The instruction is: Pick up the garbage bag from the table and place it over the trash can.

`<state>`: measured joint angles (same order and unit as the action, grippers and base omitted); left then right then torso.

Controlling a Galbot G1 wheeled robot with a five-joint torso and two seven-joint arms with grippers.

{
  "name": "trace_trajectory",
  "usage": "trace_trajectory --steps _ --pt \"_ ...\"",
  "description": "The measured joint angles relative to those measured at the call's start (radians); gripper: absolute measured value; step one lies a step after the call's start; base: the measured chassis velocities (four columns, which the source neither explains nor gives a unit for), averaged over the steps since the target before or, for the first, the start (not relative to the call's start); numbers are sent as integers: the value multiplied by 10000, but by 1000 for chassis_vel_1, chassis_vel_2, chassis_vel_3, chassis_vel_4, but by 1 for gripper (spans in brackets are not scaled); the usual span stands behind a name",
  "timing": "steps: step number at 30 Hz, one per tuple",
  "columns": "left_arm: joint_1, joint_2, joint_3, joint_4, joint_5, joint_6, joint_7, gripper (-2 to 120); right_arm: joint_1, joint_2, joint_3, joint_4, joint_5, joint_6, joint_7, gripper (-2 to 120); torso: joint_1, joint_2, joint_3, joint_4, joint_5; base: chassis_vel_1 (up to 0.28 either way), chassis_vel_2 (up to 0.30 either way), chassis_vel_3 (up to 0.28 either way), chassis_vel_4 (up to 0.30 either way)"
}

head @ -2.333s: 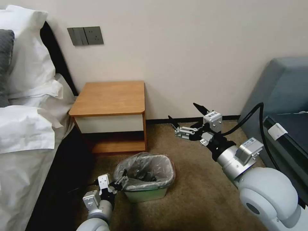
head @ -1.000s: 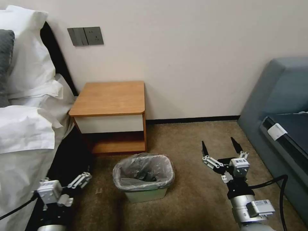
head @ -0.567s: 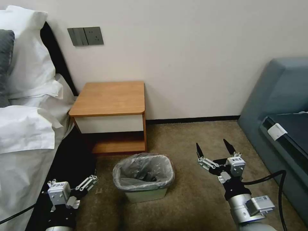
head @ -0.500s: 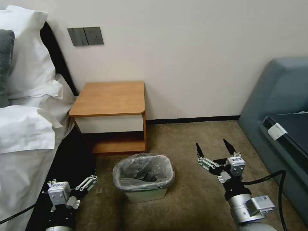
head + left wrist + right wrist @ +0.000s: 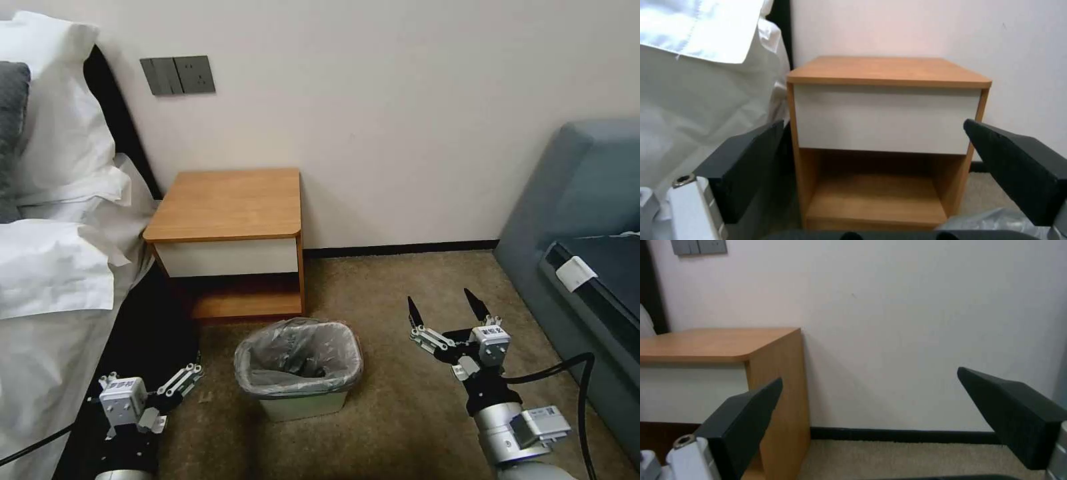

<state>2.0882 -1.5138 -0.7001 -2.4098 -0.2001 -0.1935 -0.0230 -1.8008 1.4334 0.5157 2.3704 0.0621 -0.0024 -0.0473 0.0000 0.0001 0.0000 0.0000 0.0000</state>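
Observation:
The garbage bag (image 5: 298, 355), crinkly grey plastic, lines the cream trash can (image 5: 303, 403), its edge folded over the rim. The can stands on the carpet in front of the wooden table (image 5: 230, 203). The tabletop is bare. My left gripper (image 5: 183, 382) hovers low to the left of the can, open and holding nothing. In the left wrist view the gripper (image 5: 873, 124) faces the table (image 5: 889, 70), with a bit of the bag (image 5: 996, 218) at the edge. My right gripper (image 5: 442, 303) is open to the right of the can, and in its wrist view the gripper (image 5: 870, 376) faces the wall.
A bed with white pillows (image 5: 53, 200) runs along the left, close to my left arm. A blue-grey sofa (image 5: 587, 220) stands at the right, with a black cable (image 5: 567, 370) from my right arm in front of it. Brown carpet (image 5: 387, 280) lies between.
Since 2.3 s ago the left gripper has drawn back from the can's left rim, and the right arm has dropped low to the can's right. Nothing has moved in the last half second.

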Motion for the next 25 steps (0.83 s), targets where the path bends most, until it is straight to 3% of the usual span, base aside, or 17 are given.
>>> trace_trajectory --steps 25 --pt "-8 1 1 7 -9 11 -6 100 1 -2 -1 -6 -2 6 10 100 0 0 0 0 0 0 0 0 0"
